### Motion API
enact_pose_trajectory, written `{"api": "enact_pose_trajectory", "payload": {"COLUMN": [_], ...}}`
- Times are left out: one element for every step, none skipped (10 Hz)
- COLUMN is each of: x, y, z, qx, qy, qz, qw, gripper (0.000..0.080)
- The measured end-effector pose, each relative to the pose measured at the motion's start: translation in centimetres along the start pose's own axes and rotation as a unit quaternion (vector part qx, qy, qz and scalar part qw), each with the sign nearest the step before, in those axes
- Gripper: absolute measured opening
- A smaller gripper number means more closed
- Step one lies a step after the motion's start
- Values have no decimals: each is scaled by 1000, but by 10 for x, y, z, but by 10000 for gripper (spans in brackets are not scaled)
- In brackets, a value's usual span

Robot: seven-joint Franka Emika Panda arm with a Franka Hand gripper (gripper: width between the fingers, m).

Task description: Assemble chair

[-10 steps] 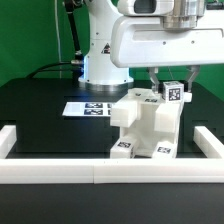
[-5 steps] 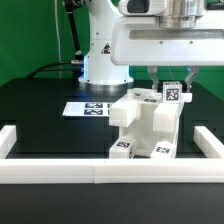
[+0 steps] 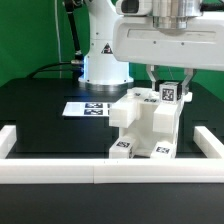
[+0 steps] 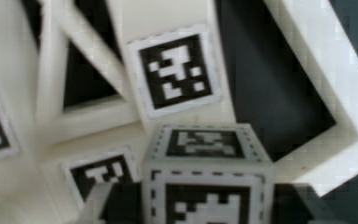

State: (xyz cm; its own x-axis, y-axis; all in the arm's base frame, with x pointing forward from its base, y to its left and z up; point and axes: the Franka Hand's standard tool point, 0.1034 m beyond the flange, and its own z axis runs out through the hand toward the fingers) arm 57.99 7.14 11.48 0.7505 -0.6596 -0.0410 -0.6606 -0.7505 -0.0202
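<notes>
The small white blocky plastic chair point(image 3: 145, 125), partly built, stands on the black table point(image 3: 40, 115) close behind the long white border rail point(image 3: 60, 172). The arm's two-finger gripper point(image 3: 170, 82) is clenched on its tagged corner post point(image 3: 172, 95). A tilted post could jam in its socket, and hard pressing might shove the unbraced chair sideways.

You are looking at a robotics lab bench, not a home or a shop. A white robot arm point(image 3: 105, 55) stands at the upper middle of the frame on a black table point(image 3: 35, 115). A green backdrop point(image 3: 30, 40) and dark cables point(image 3: 73, 45) fill the upper left. A white border rail point(image 3: 60, 172) fences the lower edge. The marker board point(image 3: 88, 107) lies left of centre, and square tags also cover the chair point(image 3: 150, 125).
</notes>
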Motion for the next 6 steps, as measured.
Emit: {"api": "enact_pose_trajectory", "payload": {"x": [0, -1, -2, -3, -4, -4], "y": [0, -1, -2, -3, -4, -5], "z": [0, 0, 0, 1, 1, 1], "qx": [1, 4, 7, 9, 8, 8], "qy": [-1, -4, -8, -9, -9, -9], "qz": [48, 91, 149, 195, 227, 242], "qw": [999, 996, 989, 981, 974, 970], "gripper": [288, 288, 288, 288, 288, 288]}}
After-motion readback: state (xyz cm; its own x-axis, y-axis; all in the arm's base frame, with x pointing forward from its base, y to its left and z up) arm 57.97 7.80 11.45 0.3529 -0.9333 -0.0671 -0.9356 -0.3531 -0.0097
